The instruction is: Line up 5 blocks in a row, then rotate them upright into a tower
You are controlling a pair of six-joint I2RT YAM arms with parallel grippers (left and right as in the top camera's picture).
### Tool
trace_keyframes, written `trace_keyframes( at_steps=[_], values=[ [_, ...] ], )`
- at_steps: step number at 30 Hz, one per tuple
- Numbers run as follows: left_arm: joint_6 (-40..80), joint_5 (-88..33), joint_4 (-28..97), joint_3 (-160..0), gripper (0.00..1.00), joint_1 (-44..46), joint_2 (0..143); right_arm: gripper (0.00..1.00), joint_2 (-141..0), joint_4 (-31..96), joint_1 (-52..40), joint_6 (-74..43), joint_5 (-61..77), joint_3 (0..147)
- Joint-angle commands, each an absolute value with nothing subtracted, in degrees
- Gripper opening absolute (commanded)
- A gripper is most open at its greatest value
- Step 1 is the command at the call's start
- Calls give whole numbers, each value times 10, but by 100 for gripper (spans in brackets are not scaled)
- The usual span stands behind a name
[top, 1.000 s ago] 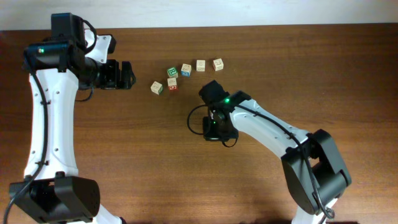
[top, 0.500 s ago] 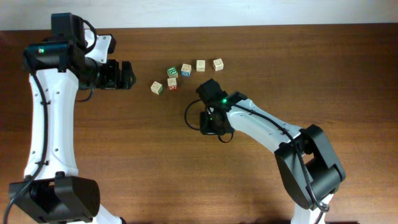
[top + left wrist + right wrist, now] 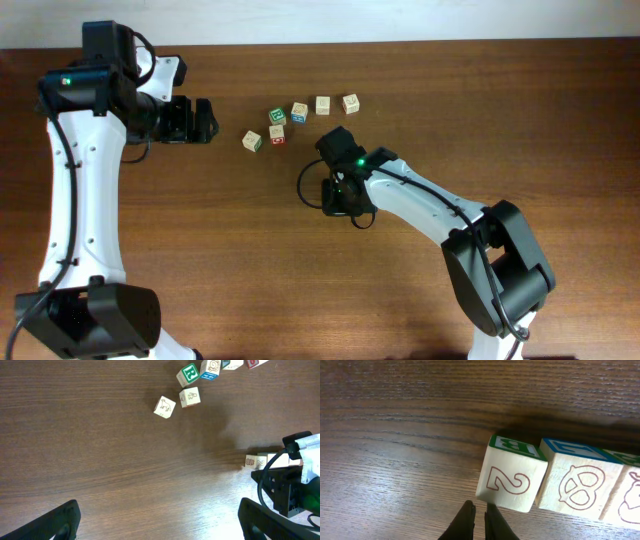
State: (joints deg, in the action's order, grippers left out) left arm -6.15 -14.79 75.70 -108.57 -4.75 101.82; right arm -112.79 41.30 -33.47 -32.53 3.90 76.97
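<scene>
The blocks lie in a joined line. In the right wrist view the end cube with a red "2" touches a pretzel cube, and a third cube runs off the right edge. My right gripper is shut on nothing, its tips at the "2" cube's near left corner. From overhead the right gripper covers the line. In the left wrist view only the line's left end shows beside the right arm. My left gripper stands wide open and empty, far to the left.
Several loose alphabet cubes are scattered behind the right gripper, from a pale one through a green "R" cube to the rightmost. The right arm crosses the table toward the lower right.
The right gripper has shifted a little left and toward the back of the table, then held still for the last half second. The left arm has not moved.
</scene>
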Motion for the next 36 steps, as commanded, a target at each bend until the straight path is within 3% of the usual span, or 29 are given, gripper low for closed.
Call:
trace_keyframes(
  at_steps=[1,7,11,16,21,36],
  values=[
    [-54,-150,757,-1096,99,-50,1023,11,-1136,414,-336,-318,32,780],
    [-54,-150,757,-1096,99,-50,1023,11,-1136,416,-336,-285,45,791],
    [-54,-150,757,-1096,99,-50,1023,11,-1135,482,-336,-242,45,879],
    [-54,-150,757,-1096,99,-50,1023,26,-1135,520,-337,-227,53,1005],
    [-54,-150,757,-1096,99,-51,1023,38,-1135,486,-337,-227,53,1012],
    [-54,-150,757,-1096,99,-54,1023,50,-1135,436,-337,-234,73,1012]
  ],
)
